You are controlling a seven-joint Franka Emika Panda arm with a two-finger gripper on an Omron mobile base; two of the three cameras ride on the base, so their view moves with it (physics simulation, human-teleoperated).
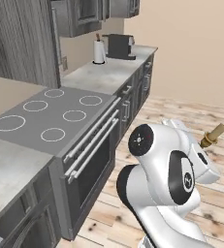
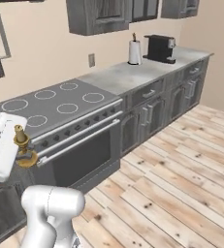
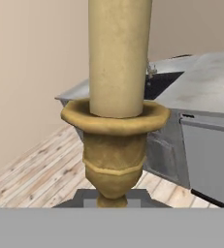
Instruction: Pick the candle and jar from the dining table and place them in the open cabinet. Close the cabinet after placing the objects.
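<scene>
Hand view: candle [image 3: 116,97], brass, pinched at its base by gripper [image 3: 112,201] and carried clear above the floor beside the stove [image 1: 55,116], so it can travel toward the cabinet.

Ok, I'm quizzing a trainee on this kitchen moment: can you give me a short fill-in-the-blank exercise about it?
1. The tool is shut on the ____.
2. The stovetop shows ____ white burner rings.
3. On the counter, the paper towel roll stands beside the dark ____.
4. The floor is made of pale ____ planks.

Missing words: candle; six; coffee machine; wood
</scene>
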